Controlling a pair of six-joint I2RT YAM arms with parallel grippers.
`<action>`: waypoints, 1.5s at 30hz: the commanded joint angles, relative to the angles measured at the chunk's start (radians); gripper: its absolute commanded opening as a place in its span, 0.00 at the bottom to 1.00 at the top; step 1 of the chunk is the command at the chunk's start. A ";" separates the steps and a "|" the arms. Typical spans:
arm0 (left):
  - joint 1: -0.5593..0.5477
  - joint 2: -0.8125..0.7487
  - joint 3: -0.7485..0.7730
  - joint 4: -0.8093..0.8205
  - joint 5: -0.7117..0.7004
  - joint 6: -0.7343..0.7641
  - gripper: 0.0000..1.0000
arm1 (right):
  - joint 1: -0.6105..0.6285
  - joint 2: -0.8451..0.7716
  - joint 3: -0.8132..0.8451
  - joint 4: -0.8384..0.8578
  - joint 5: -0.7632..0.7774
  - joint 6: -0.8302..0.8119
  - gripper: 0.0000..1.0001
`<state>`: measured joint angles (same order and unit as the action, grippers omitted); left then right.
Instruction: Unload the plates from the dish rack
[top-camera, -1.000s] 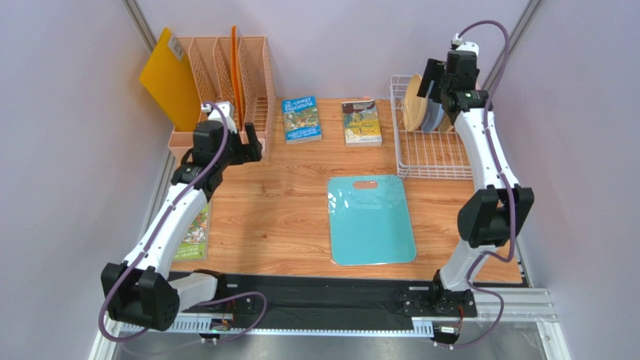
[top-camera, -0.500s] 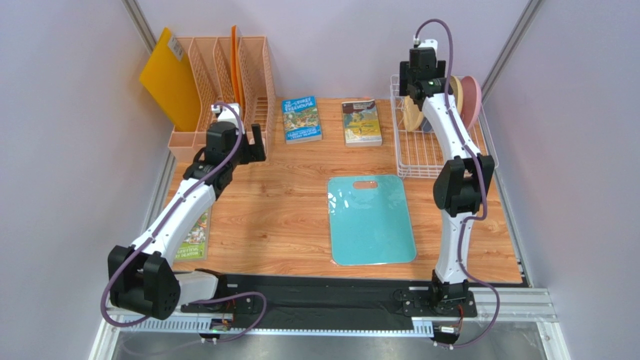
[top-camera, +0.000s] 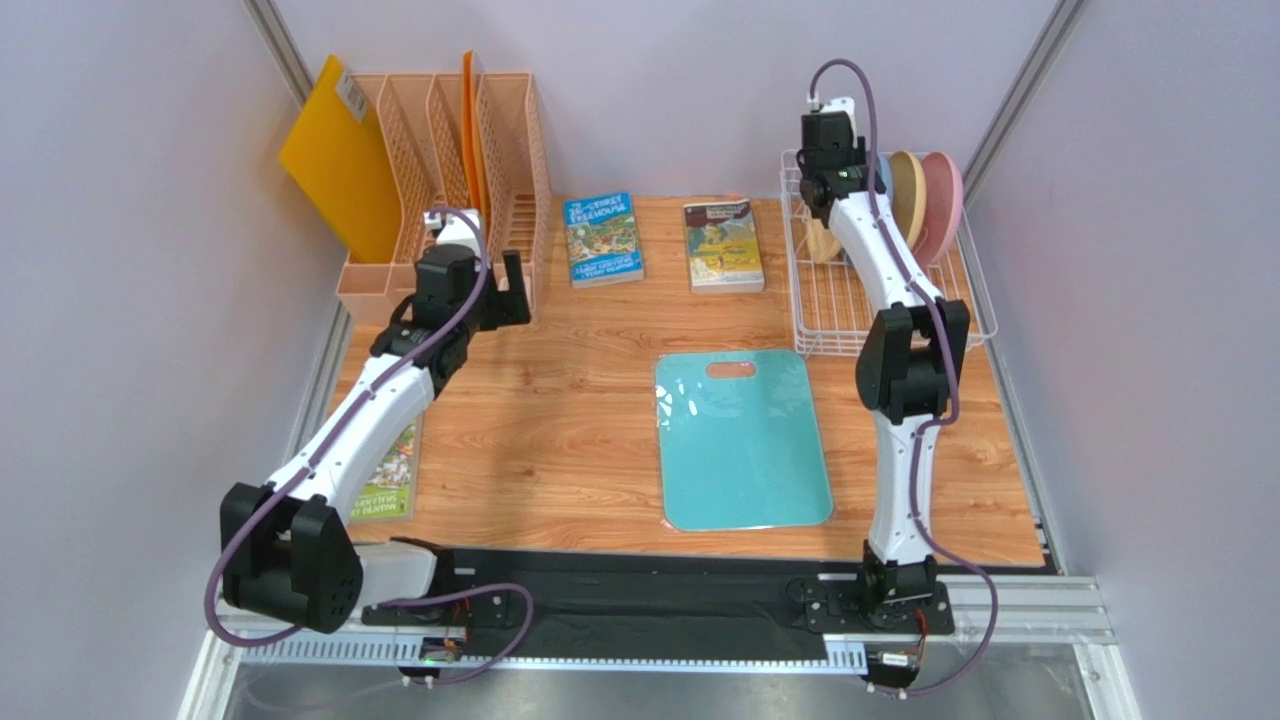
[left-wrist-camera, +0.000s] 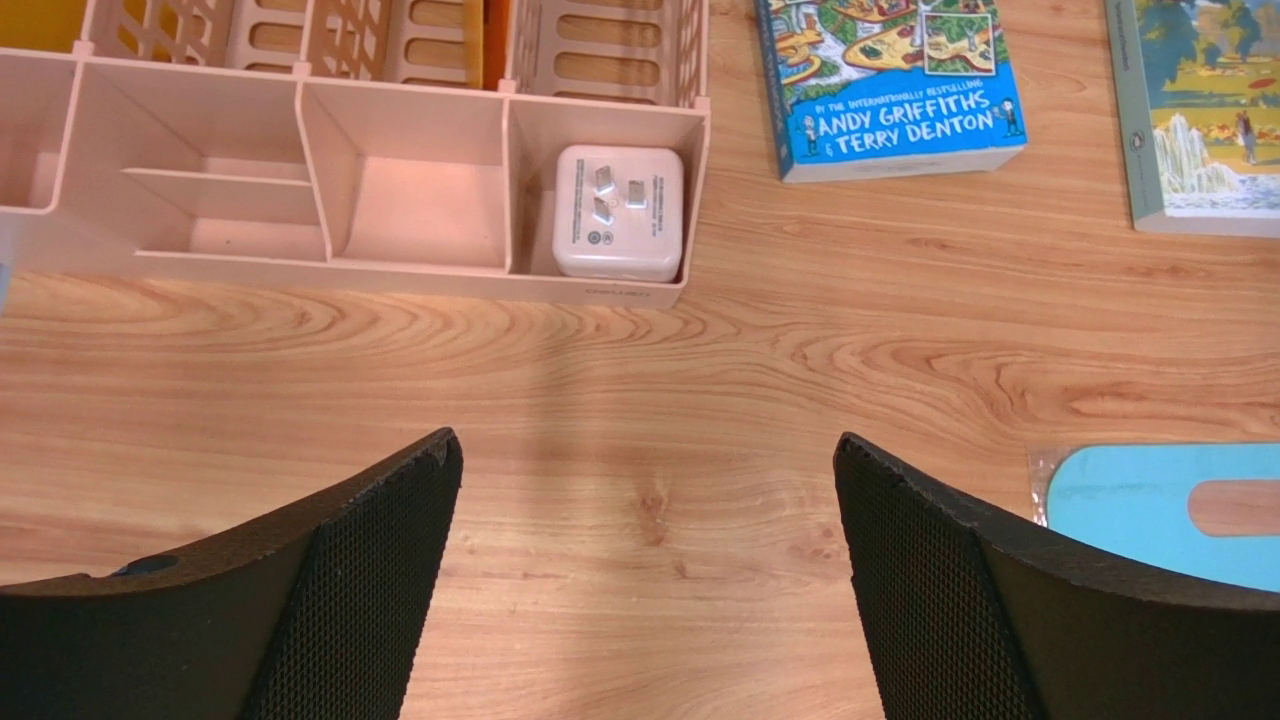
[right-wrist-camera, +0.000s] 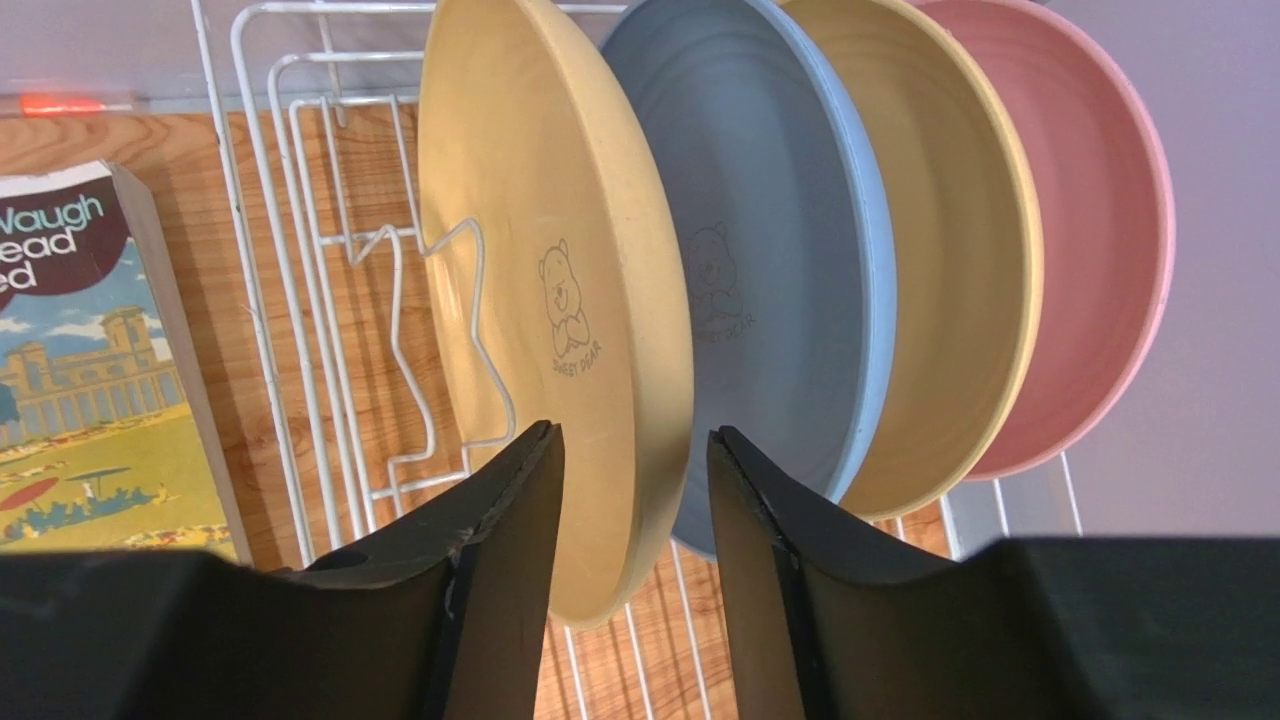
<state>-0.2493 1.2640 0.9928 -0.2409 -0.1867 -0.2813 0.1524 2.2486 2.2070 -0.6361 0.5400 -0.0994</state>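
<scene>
Tabletop (top-camera: 571, 435): dish rack (top-camera: 827, 308) holds four plates (right-wrist-camera: 781, 255); right claw (right-wrist-camera: 634, 435) straddles cream plate (right-wrist-camera: 556, 225), grip unclear; left claw (left-wrist-camera: 646, 447) agape, empty.

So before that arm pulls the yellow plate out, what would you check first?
1. Right gripper has one finger on each side of the cream-yellow plate: ok.
2. Fingers firmly clamped on that plate: cannot tell.
3. Grey-blue plate just behind it is not caught between the fingers: ok.
4. Tan-mustard plate and pink plate stand upright in the dish rack, behind the grey-blue one: ok.
5. Left gripper is open, holds nothing and is far from the rack: ok.
</scene>
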 joint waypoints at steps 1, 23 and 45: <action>-0.005 0.012 -0.006 0.040 -0.010 0.010 0.98 | 0.018 0.020 0.048 0.036 0.073 -0.062 0.32; -0.005 0.008 -0.020 0.031 -0.048 0.037 0.97 | 0.162 -0.021 -0.014 0.473 0.600 -0.430 0.00; -0.005 -0.097 -0.054 0.063 0.179 -0.061 0.97 | 0.272 -0.500 -0.282 0.141 0.520 -0.062 0.00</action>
<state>-0.2493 1.2064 0.9600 -0.2478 -0.1505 -0.2871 0.4080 1.8938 1.9808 -0.2775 1.1446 -0.4068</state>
